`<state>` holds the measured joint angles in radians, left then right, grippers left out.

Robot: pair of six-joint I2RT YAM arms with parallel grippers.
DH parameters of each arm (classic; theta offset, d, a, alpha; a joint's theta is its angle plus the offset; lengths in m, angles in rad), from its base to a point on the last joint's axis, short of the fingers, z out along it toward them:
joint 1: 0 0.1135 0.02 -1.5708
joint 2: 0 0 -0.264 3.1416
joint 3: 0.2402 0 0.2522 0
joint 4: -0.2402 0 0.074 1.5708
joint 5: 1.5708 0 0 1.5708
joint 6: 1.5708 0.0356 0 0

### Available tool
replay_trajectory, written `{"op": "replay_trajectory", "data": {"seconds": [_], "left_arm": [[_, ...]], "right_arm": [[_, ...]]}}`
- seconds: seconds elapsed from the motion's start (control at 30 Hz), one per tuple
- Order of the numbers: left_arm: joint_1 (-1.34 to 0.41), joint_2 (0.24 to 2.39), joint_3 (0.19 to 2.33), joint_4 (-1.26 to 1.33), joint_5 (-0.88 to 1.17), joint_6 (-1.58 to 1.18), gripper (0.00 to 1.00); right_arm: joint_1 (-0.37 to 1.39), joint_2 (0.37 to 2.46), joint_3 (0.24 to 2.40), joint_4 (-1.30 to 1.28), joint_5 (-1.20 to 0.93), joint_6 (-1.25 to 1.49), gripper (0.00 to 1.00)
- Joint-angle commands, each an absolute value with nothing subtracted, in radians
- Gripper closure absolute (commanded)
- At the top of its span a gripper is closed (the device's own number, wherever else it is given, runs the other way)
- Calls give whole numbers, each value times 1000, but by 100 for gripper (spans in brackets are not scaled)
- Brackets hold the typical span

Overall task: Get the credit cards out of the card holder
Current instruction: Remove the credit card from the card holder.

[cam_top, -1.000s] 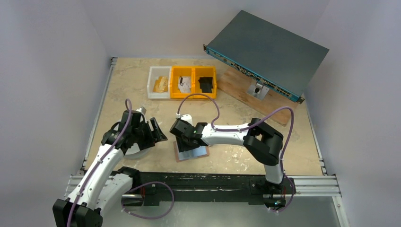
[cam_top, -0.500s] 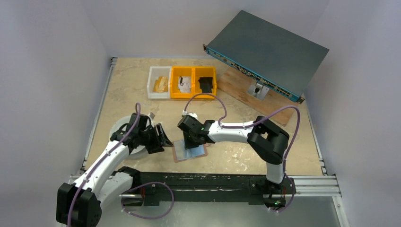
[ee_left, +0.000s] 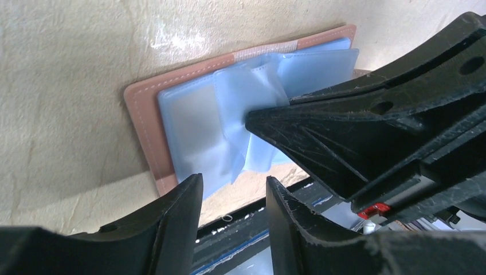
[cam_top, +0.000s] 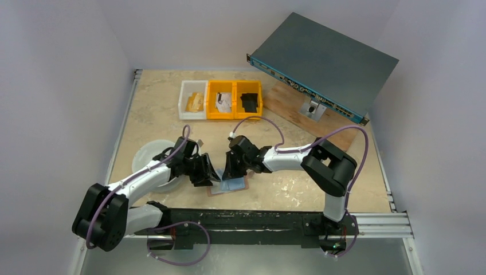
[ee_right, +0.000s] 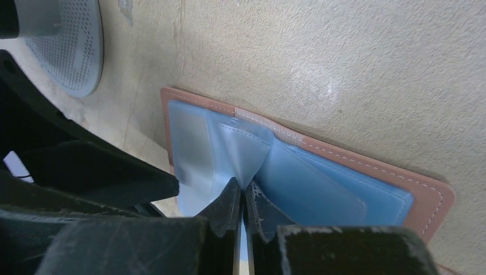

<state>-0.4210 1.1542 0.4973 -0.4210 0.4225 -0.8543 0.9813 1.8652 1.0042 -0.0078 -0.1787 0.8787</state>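
One card holder (cam_top: 232, 187) lies opened flat on the table (cam_top: 166, 112), close to the front edge, with its pinkish-tan cover down and its pale blue inner faces up. Its long axis runs left to right across the top view, tilted a little so that the right end sits farther back. The fold crosses its middle.

The right gripper (ee_right: 240, 192) comes down at that fold from the far side, its jaws pressed together on one loose sleeve (ee_right: 243, 152). The pinched edge rises off the other leaves in a soft curl, while the rest of the holder stays flat beneath. What the sleeves hold cannot be told.

The left gripper (ee_left: 234, 180) is at the holder's left end, low over the table, with its jaws a narrow gap apart and nothing between them. The holder lies just beyond its tips, reaching toward the right gripper. Whether the tips touch it cannot be told.

Behind the left arm rests a round grey perforated disc (cam_top: 146, 156). Well apart at the back stand a white bin (cam_top: 192, 100) and two yellow bins (cam_top: 221, 100). To their right a flat grey case (cam_top: 324, 60) is propped over a wooden board (cam_top: 286, 100).
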Motion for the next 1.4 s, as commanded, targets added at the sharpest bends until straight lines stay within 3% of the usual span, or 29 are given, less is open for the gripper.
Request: {"op": "replay_trajectory", "data": {"seconds": [0.0,0.33,0.47,0.63,1.07,1.37], "left_arm": [[-437,1205,495,-316,447,-864,57],[-445,1315,447,-181,472,-899,67],[-445,1321,428,-159,467,-923,77],[-445,1283,424,-194,428,-933,97],[-445,1160,451,-298,401,-919,100],[-448,1145,476,-293,439,-904,100]], "right_arm": [[988,1937,941,-18,-194,884,99],[986,1914,948,-6,-213,889,99],[984,1895,963,-14,-212,888,99],[980,1869,974,-21,-212,892,96],[970,1750,1086,-142,-176,862,49],[951,1652,1094,-210,-123,855,37]]}}
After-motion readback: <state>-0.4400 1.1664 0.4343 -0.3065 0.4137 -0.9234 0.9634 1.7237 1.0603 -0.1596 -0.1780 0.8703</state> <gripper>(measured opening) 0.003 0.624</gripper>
